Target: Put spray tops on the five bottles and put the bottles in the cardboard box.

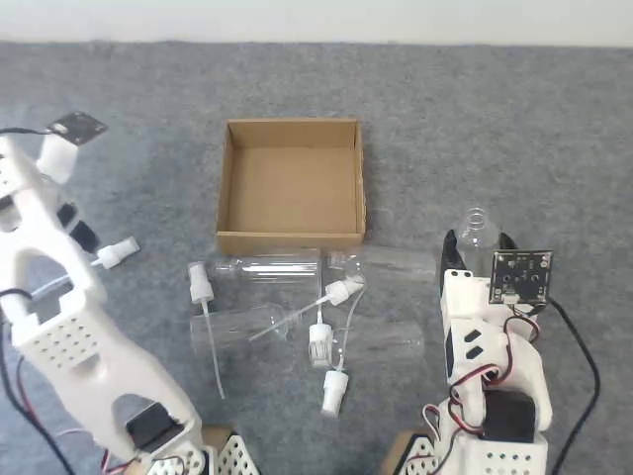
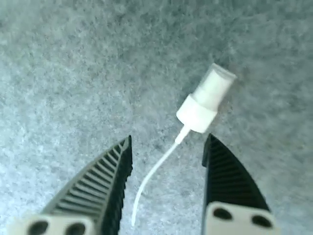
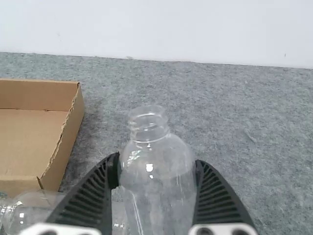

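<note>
A clear, uncapped bottle (image 3: 156, 166) stands upright with my right gripper (image 3: 155, 171) shut on its body; the high view places this bottle (image 1: 478, 230) right of the cardboard box (image 1: 290, 188). My left gripper (image 2: 168, 147) is open just above the carpet. A white spray top (image 2: 203, 105) with a thin tube lies beyond its fingertips, and its tube runs back between the jaws. That spray top (image 1: 117, 253) lies left of the box. Several clear bottles (image 1: 267, 267) lie on their sides in front of the box, with loose spray tops (image 1: 319, 341) among them.
The box (image 3: 34, 132) is open and has nothing in it. Another lying bottle (image 3: 24, 210) rests near its corner. Grey carpet covers the whole table, and a white wall runs along the far edge.
</note>
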